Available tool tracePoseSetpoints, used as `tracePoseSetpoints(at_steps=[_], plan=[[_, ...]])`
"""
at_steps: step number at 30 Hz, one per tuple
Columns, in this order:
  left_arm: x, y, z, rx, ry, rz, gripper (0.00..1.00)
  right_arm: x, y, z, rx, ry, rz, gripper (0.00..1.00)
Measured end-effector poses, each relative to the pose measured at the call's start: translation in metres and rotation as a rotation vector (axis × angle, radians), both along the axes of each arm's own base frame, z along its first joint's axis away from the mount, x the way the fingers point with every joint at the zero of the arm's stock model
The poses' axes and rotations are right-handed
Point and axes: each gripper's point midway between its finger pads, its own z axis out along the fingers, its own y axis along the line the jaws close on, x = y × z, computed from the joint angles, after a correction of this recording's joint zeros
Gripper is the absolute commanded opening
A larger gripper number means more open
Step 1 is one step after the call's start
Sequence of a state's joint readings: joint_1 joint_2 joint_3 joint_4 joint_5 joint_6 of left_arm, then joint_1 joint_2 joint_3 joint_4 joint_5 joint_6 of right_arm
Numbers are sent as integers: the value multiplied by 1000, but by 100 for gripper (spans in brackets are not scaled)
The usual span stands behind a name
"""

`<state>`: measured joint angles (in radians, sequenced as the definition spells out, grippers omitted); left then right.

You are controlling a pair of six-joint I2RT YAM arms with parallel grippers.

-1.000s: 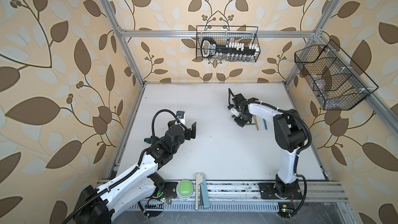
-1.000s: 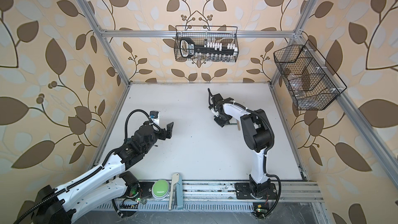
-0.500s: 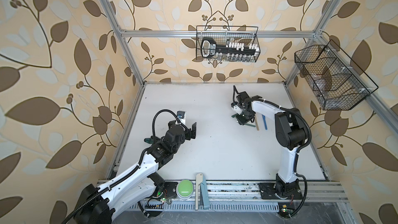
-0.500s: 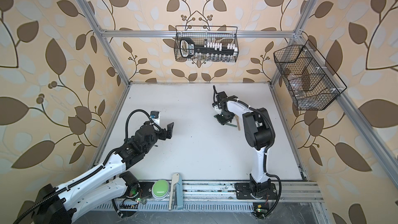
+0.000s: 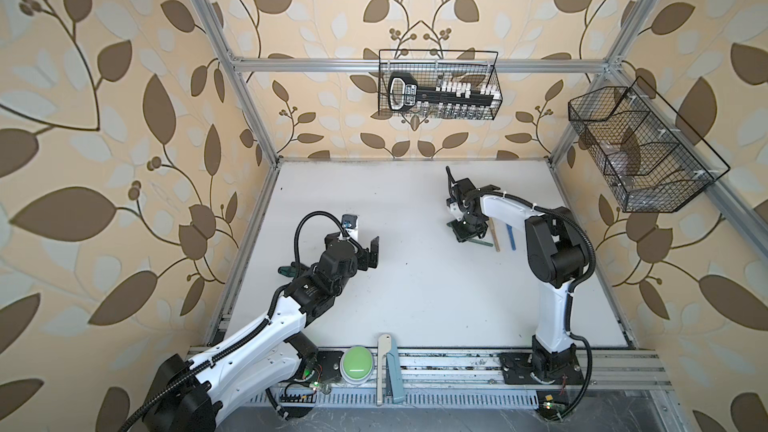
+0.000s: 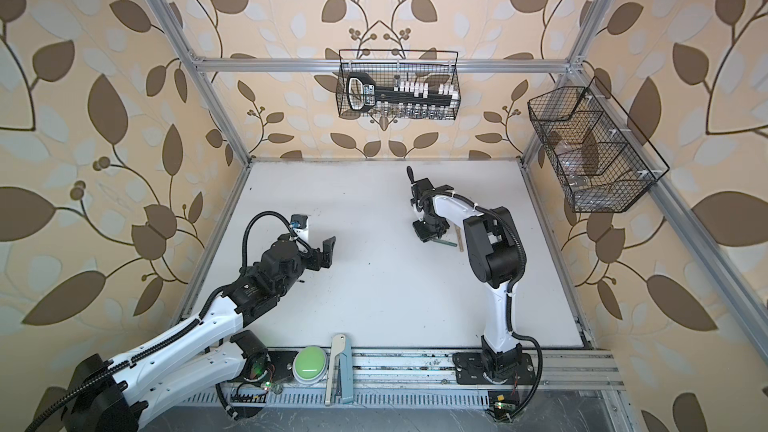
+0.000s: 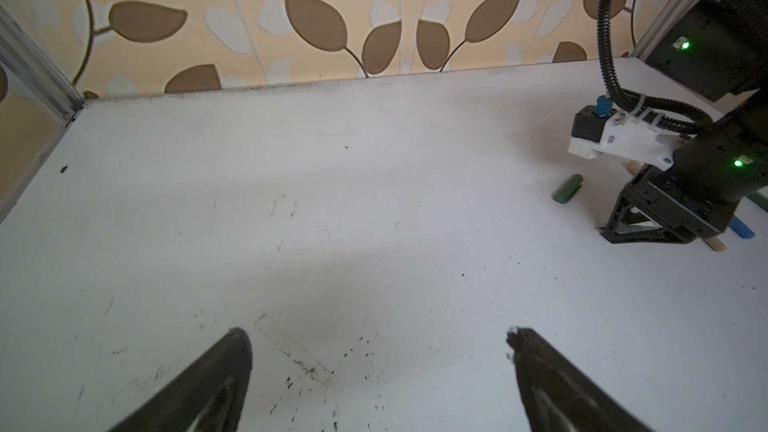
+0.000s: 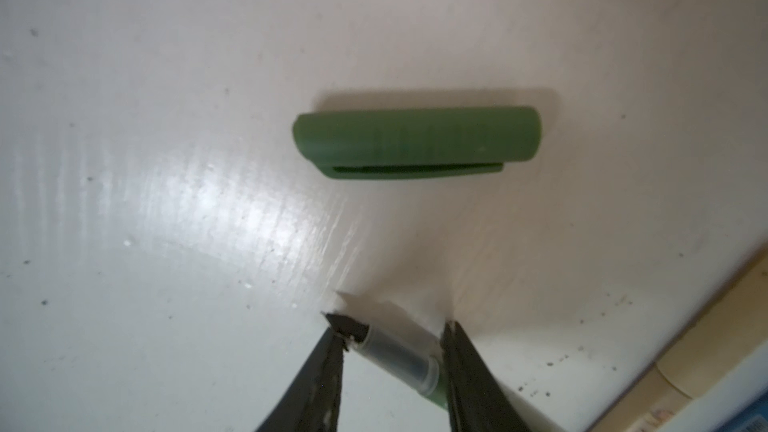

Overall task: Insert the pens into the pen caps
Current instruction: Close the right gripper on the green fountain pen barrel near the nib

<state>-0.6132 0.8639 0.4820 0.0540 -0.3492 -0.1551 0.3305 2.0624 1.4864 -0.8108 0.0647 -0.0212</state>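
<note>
My right gripper (image 8: pixel 392 324) is down on the white table (image 5: pixel 407 284), open around the dark tip end of a green pen (image 8: pixel 399 353) that lies slanted between its fingers. In both top views the green pen (image 5: pixel 484 242) (image 6: pixel 446 243) sticks out from under the right gripper (image 5: pixel 467 234) (image 6: pixel 430 234). A green pen cap (image 8: pixel 415 141) (image 7: pixel 567 194) lies on its side just beyond the fingertips. A tan pen (image 5: pixel 493 234) and a blue pen (image 5: pixel 510 236) lie beside the right arm. My left gripper (image 7: pixel 378 334) (image 5: pixel 368 255) hovers open and empty at the left.
A small dark green piece (image 5: pixel 286 271) shows beside the left arm; I cannot tell what it is. A green button (image 5: pixel 356 361) and a flat tool (image 5: pixel 386 367) sit on the front rail. Wire baskets hang on the back wall (image 5: pixel 438 85) and the right wall (image 5: pixel 636 151).
The right gripper has shifted a little to the right over the pens, and its jaws have narrowed around the green pen. The left arm has not moved.
</note>
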Motion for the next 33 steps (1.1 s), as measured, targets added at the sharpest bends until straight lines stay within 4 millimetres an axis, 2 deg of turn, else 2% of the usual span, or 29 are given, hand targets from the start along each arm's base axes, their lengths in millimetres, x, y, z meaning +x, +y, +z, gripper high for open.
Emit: tracePoseSetpoints(at_steps=[6,15,17,20,23,26,30,33], plan=[[1,0,3,-3,-4,0,99,4,-10,0,11,-3,-82,33],[1,-1,3,-2,-3,-1,99,12,-5,1,106,-15,-175,25],[1,-1,3,-2,-3,-1,99,15,-5,2,131,-18,-195,27],[1,-1,3,-2,-3,-1,99,19,-7,4,152,-28,-214,36],[1,-1,3,-2,-3,-1,99,22,-9,15,167,-58,-213,43],[1,-1,3,-2,-3,-1,99,23,-7,36,183,-108,-182,48],[1,-1,3,-2,-3,-1,99,21,-1,63,181,-169,-101,48],[1,-1,3,-2,-2,-1,99,15,2,65,156,-163,-30,47]])
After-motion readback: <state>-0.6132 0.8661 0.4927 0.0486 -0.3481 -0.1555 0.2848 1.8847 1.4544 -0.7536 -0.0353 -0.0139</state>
